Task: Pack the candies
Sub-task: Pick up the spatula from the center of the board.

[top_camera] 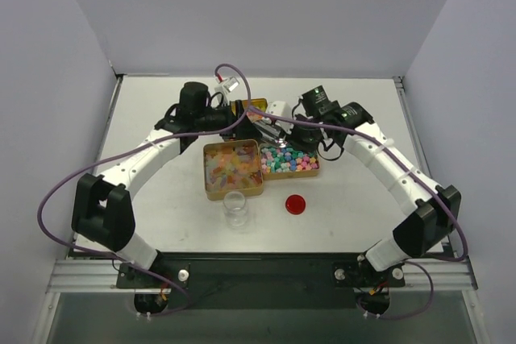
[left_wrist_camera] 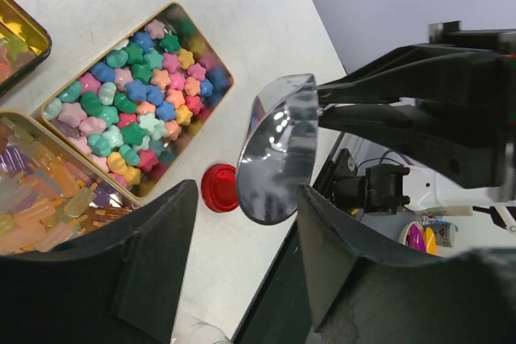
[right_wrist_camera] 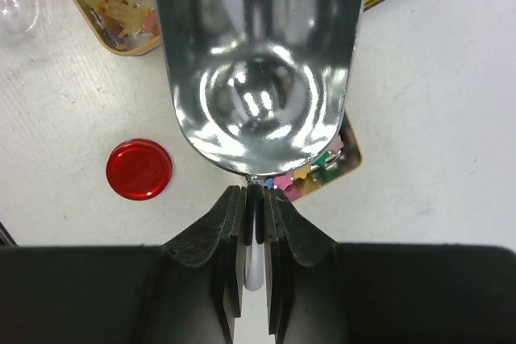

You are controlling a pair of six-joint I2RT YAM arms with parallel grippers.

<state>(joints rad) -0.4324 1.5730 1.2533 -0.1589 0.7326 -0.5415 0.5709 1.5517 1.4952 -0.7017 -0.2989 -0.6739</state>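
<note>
Right jaws were clamped on the handle of a metal scoop (right_wrist_camera: 262, 62), held over the table (top_camera: 177, 207), while left jaws stood open near the scoop's bowl. Candies (left_wrist_camera: 137, 86) filled one tin (left_wrist_camera: 228, 70) and a second tin (top_camera: 234, 193), with a red lid (top_camera: 296, 204) and a jar (top_camera: 236, 208) just in front.
</note>
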